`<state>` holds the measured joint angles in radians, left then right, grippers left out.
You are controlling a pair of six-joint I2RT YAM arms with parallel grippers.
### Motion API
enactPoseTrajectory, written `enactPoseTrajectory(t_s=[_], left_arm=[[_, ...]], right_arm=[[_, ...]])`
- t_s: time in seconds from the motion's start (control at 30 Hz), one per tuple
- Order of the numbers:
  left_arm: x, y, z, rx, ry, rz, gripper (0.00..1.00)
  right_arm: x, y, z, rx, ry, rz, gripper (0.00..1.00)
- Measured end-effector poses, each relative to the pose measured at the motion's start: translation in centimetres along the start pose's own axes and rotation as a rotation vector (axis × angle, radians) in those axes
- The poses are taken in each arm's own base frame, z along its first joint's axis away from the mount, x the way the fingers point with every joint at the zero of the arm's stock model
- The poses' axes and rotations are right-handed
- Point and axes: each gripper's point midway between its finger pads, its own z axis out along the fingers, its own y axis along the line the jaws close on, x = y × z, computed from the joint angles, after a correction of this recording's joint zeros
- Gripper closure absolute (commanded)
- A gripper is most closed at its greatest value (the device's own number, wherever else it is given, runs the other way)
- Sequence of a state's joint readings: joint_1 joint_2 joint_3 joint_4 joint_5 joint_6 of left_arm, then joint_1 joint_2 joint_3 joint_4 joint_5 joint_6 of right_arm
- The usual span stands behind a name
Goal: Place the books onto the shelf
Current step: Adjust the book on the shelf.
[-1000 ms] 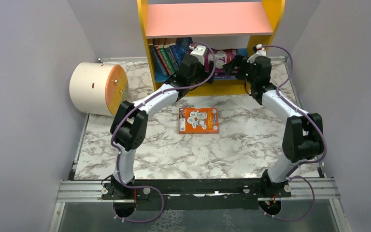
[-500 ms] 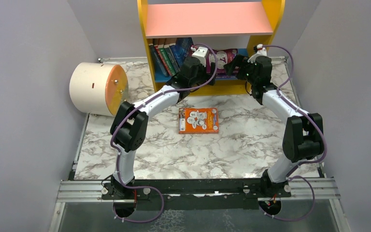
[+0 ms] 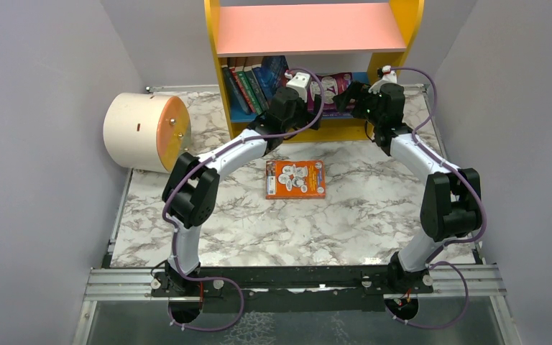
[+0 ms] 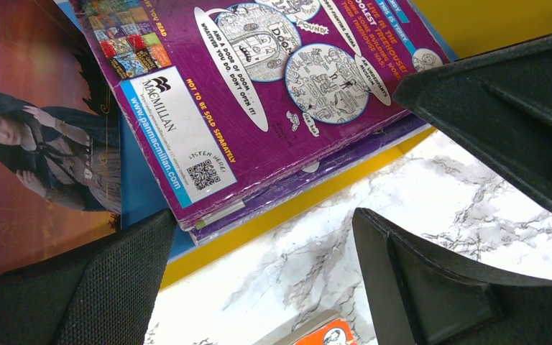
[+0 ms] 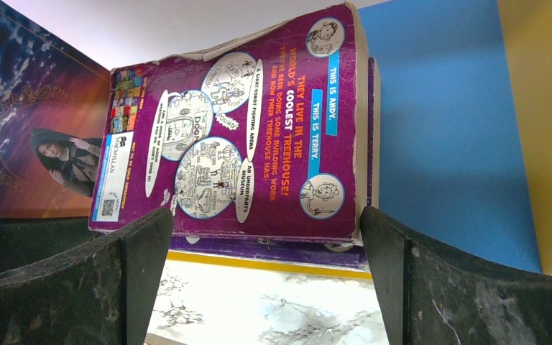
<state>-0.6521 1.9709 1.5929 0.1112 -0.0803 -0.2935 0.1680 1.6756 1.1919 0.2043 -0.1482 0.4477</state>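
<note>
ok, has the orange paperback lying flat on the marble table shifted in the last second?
No. The orange paperback lies at the same spot in front of the yellow-sided shelf.

Plain grey-lilac walls [image 3: 36,215] close in left and right of a white-marbled desk [image 3: 359,215]; a metal rail [image 3: 118,284] crosses the lower frame.

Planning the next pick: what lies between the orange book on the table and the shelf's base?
Nothing: only bare marble table separates the orange book from the shelf base, clearest in the top external view.
</note>
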Motion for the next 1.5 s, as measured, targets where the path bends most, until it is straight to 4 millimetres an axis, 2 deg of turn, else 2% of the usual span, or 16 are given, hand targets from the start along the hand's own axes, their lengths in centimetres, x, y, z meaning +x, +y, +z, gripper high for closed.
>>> enactPoseTrajectory(t_s=[1.17, 1.5], left_arm=[[0.2, -0.1, -0.2, -0.011, -0.005, -0.002, 0.13], [1.0, 0.4, -0.5, -0.077, 0.031, -0.006, 0.13]], right_arm=[[0.1, 0.0, -0.5, 0.003, 0.000, 0.000, 0.00], [0.5, -0.5, -0.6, 0.036, 0.011, 0.006, 0.00]])
